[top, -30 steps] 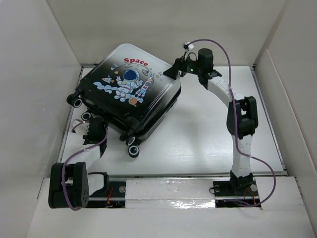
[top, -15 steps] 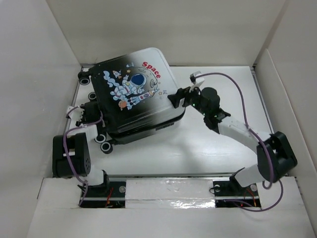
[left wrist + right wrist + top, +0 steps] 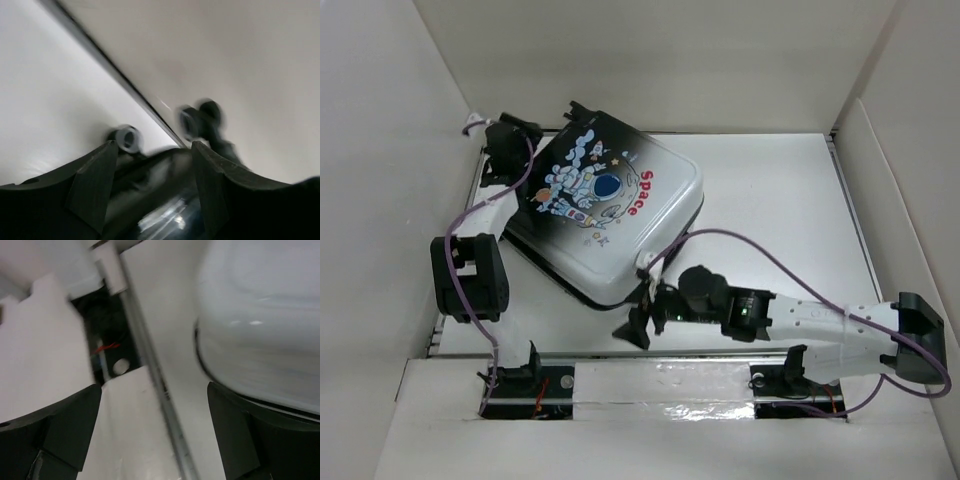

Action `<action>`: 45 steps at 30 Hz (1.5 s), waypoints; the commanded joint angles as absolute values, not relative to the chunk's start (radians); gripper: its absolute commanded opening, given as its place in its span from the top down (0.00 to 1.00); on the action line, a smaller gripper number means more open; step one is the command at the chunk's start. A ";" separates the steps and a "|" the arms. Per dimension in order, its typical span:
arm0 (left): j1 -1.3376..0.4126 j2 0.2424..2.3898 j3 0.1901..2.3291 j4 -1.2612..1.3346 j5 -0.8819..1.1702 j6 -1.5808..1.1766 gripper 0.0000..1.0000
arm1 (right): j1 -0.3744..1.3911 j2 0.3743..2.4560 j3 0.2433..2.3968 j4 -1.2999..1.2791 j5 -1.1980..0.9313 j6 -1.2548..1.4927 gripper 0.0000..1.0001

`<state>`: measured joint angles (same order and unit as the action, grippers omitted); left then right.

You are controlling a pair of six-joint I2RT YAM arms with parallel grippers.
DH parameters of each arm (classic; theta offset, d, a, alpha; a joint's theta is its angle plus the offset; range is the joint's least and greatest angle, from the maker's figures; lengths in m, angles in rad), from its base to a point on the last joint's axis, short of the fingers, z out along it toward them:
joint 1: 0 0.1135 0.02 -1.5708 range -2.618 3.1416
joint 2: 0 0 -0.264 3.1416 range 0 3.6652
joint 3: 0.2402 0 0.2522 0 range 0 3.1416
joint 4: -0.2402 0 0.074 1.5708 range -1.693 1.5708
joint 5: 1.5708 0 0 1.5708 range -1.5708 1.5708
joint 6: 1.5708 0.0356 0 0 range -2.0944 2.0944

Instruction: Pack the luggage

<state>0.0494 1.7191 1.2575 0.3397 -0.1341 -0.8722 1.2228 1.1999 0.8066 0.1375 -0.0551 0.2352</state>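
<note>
The luggage [image 3: 610, 210], still closed, has spun on the table [image 3: 770, 200], and its wheels [image 3: 127, 139] now face 10 o'clock. The left end effector [image 3: 505, 135] followed there, jaws apart. The right end effector [image 3: 638, 325] swung to 6 o'clock, open and empty. Packing hasn't started.

This is a robot lab: white walls [image 3: 720, 60] box in a white bench [image 3: 780, 200], with a left arm [image 3: 470, 275] and right arm [image 3: 820, 318] (purple wires [image 3: 720, 233] trailing) bolted on.

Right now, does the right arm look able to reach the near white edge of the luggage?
Probably yes: the right arm holds open jaws right beside the luggage, nothing between.
</note>
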 commanded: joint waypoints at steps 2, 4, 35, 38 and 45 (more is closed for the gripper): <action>-0.057 1.752 1.386 0.267 0.187 -0.775 0.42 | 1.272 1.186 0.870 0.089 -0.180 0.236 0.05; -0.066 1.761 1.455 0.200 0.192 -0.727 0.42 | 1.272 1.163 0.909 0.054 -0.082 0.232 0.04; -0.040 0.741 0.376 -0.198 -0.472 -1.170 0.97 | 0.222 1.851 1.342 0.118 -0.402 0.290 0.98; -0.040 0.710 0.319 -0.170 -0.451 -1.177 1.00 | 0.247 1.906 1.322 0.170 -0.429 0.293 0.98; -0.040 0.779 0.245 0.030 -0.354 -1.131 1.00 | 0.302 1.996 1.368 0.195 -0.541 0.266 0.97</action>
